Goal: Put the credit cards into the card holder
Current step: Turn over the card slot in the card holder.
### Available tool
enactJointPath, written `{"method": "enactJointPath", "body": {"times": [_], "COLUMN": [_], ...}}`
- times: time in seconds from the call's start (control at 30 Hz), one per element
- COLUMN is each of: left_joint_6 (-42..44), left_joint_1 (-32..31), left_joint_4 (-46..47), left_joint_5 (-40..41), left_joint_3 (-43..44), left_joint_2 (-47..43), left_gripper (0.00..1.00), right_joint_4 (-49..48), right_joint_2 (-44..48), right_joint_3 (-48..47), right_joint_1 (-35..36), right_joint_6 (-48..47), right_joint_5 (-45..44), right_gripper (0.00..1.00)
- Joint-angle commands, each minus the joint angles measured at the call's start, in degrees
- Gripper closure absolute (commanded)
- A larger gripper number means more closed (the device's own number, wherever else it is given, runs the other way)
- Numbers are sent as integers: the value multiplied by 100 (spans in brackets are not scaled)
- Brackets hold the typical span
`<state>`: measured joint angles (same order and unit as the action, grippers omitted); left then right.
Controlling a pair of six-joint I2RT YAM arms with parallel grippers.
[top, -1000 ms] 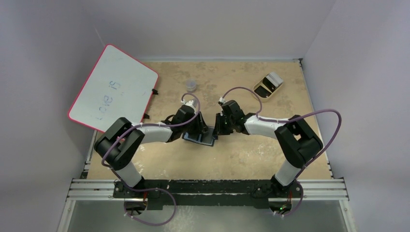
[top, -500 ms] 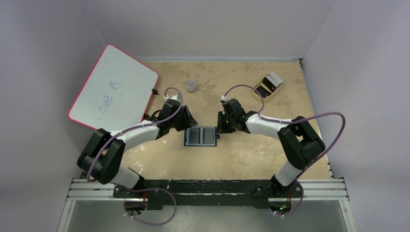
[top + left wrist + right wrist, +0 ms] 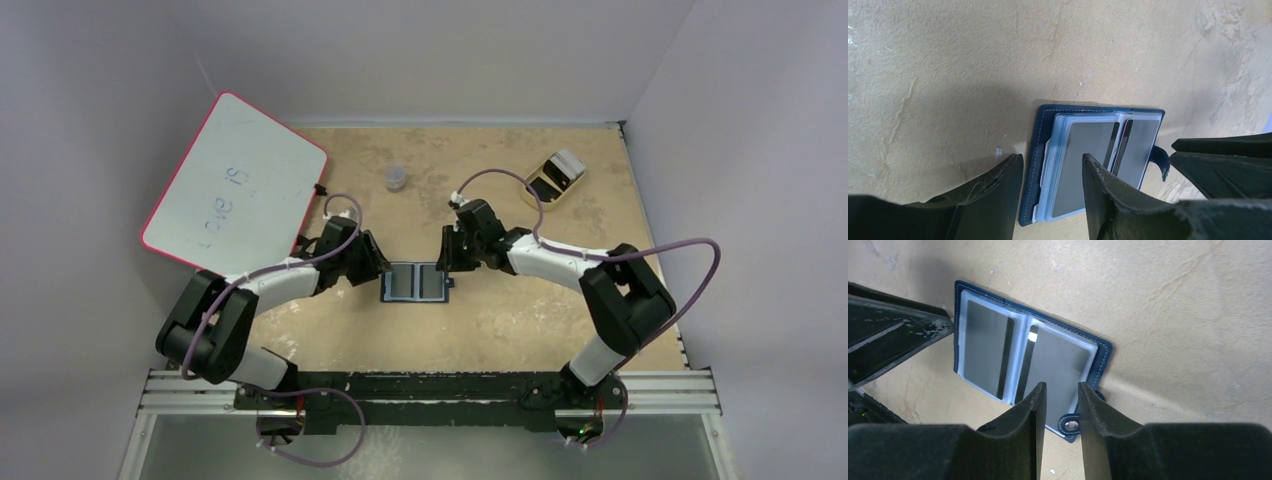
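top external view: the card holder [image 3: 416,282] lies open flat at table centre. your left gripper [image 3: 368,262] sits at its 9 o'clock, jaws wide and empty. your right gripper [image 3: 447,252] sits at 3 o'clock, narrow and empty. the holder looks light and floppy, so pinch an outer edge. two stiff, slick credit cards [image 3: 1058,365] sit in its clear pockets.
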<state>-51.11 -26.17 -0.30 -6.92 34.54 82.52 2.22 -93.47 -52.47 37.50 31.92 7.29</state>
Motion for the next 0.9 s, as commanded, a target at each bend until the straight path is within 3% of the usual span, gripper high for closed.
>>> {"method": "enactJointPath", "body": {"times": [0.0,0.33,0.67,0.87], "left_joint_6": [-193,-725,-1733,-872], "left_joint_1": [86,82,86,85], "left_joint_4": [589,1575,3491,1958], "left_joint_5": [-344,-1099,-2029,-1349], "left_joint_3": [-91,-291,-688,-436], "left_joint_2": [102,346,319,21], "left_gripper": [54,54,57,57], "right_joint_4": [-317,-437,-686,-732], "right_joint_2": [-101,-573,-566,-512], "right_joint_3": [-250,-364,252,333], "right_joint_1": [179,355,355,348], "right_joint_6": [13,39,212,247], "right_joint_5": [334,-11,81,63], "right_gripper": [69,74,77,78]}}
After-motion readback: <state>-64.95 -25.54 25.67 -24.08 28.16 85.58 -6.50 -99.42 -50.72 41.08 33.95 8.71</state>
